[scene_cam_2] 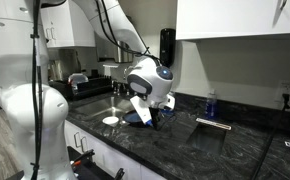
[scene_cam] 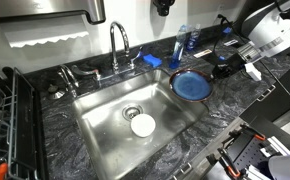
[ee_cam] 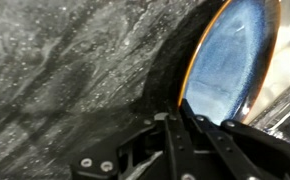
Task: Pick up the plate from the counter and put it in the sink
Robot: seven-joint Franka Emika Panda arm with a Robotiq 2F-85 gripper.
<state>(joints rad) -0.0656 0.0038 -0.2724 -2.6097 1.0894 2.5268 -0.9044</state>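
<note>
The round blue plate (scene_cam: 192, 86) with a dark rim is over the dark marbled counter (scene_cam: 235, 110), right beside the edge of the steel sink (scene_cam: 105, 140). My gripper (scene_cam: 223, 70) reaches it from the side away from the basin. In the wrist view my gripper (ee_cam: 181, 112) has its fingers closed on the rim of the plate (ee_cam: 230, 60), and a dark shadow lies under the plate's edge. In an exterior view the plate (scene_cam_2: 135, 119) shows just below my gripper (scene_cam_2: 147, 110). I cannot tell whether the plate still touches the counter.
A small white disc (scene_cam: 143, 125) lies in the basin by the drain. The chrome faucet (scene_cam: 118, 45) stands behind the sink, with a blue sponge (scene_cam: 151, 61) and a blue soap bottle (scene_cam: 188, 42) nearby. A black dish rack (scene_cam: 15, 120) stands beside the sink.
</note>
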